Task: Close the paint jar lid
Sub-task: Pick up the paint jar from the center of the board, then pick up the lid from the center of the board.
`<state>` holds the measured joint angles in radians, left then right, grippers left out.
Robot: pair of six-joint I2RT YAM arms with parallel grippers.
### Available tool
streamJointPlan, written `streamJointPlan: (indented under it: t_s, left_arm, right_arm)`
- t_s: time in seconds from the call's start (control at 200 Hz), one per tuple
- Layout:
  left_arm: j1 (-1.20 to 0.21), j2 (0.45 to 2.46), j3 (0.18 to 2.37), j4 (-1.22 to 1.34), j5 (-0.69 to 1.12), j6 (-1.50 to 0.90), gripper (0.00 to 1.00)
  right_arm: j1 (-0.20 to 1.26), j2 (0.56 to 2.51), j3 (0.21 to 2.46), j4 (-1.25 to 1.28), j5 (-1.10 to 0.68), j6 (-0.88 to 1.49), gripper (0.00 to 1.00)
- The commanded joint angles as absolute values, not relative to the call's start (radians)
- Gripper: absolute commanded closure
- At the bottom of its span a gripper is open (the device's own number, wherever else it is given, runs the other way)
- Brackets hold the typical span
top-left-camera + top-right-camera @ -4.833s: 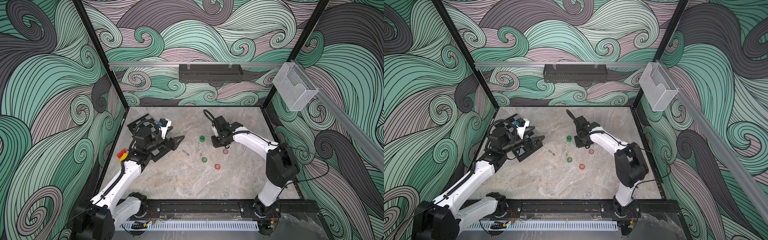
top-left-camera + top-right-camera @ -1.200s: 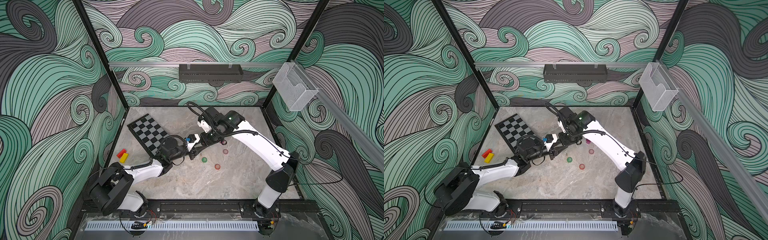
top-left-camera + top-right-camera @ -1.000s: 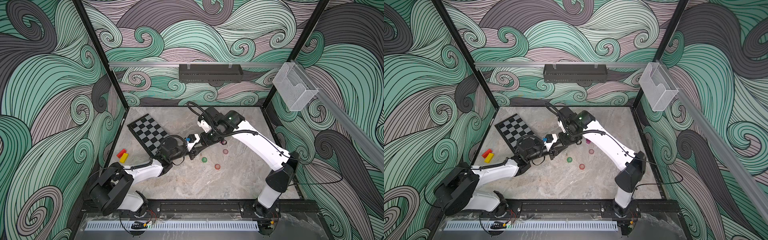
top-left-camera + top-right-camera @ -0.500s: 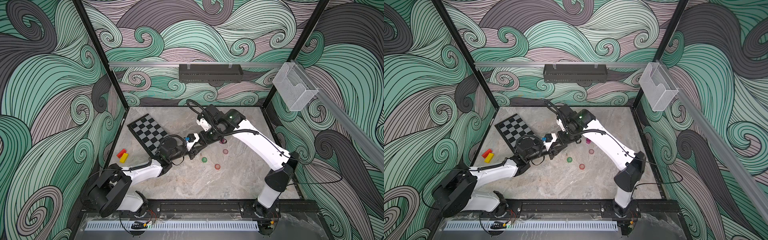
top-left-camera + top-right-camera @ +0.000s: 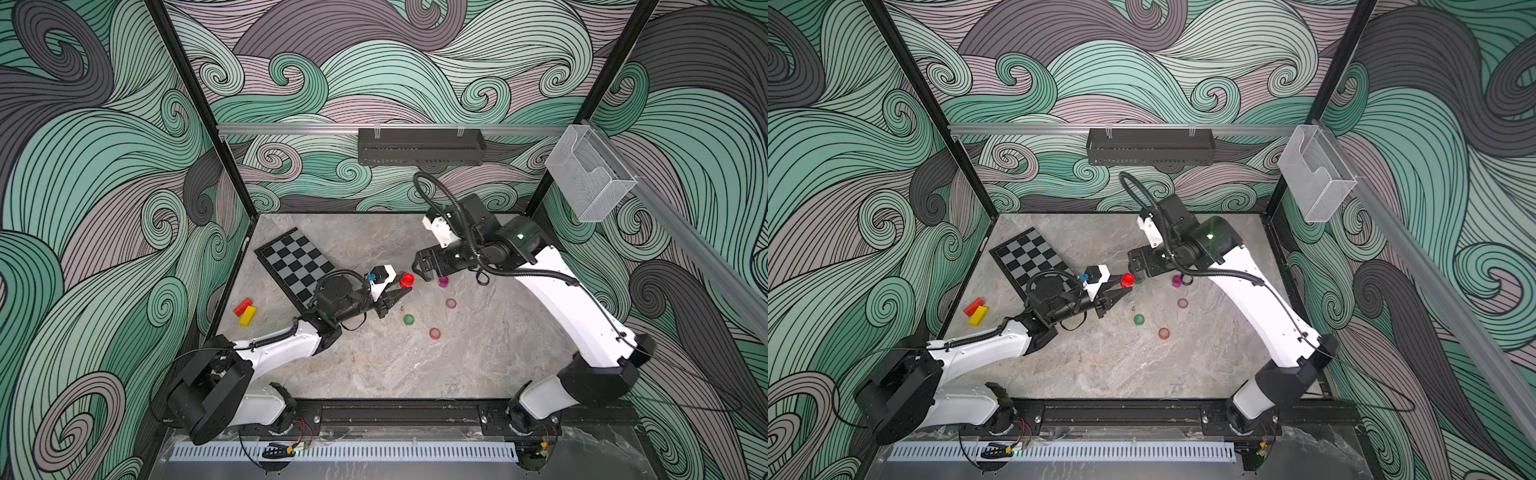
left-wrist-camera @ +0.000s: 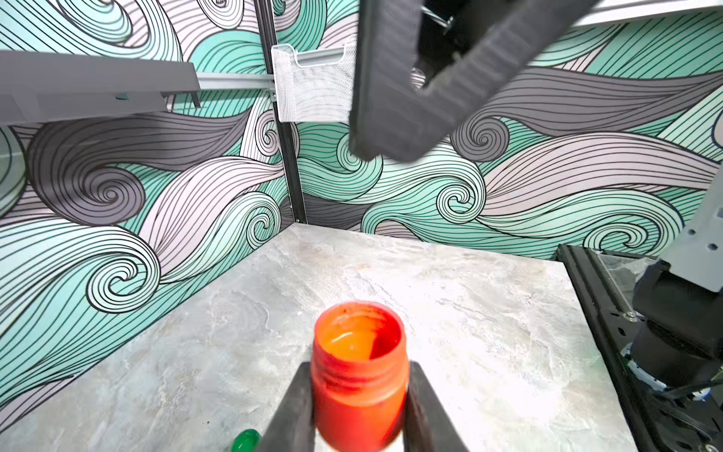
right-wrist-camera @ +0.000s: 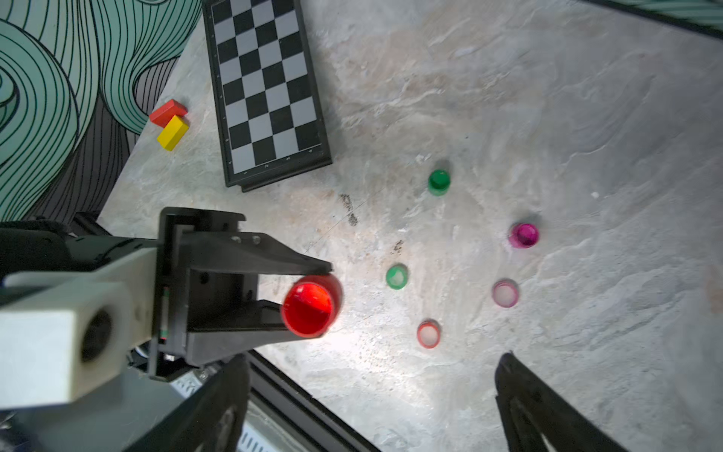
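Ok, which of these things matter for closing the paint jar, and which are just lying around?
For the job:
red paint jar, lidless, clamped in the left gripper
red lid, lying loose
right gripper, open and empty

Lying about:
green jar
magenta jar
green lid
pink lid
chessboard
red block
yellow block

The paint jar [image 6: 360,375] is red, glossy orange-red within. The counter [image 5: 374,365] is veined grey marble. The chessboard [image 7: 270,86] has black and grey checks. The red block [image 7: 168,112] and yellow block [image 7: 173,133] are plain. The walls [image 5: 104,166] bear teal, grey and lilac swirls, black-lined.
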<state>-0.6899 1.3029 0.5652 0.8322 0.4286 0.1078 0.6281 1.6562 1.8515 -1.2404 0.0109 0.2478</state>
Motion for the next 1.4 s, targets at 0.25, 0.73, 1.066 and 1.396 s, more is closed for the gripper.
streamJointPlan:
  t_s: [0.25,0.73,1.066,1.396]
  left_arm:
    - [-0.689,1.19,0.532,0.868,0.405,0.094,0.86]
    - [-0.649,1.15,0.491,0.869,0.405,0.059,0.85]
    - [-0.646,1.139,0.483,0.853,0.412,0.06,0.85]
    - [-0.646,1.123,0.487,0.821,0.418,0.075,0.85]
  right_arm:
    - [0.514,1.491,1.393,-0.978,0.015,0.258,0.03]
    - [0.565,1.54,1.147,-0.8,0.029,0.285,0.15]
    - [0.629,1.666,1.106,-0.783,0.068,0.328,0.19]
    - [0.637,1.762,1.085,-0.781,0.062,0.328,0.31]
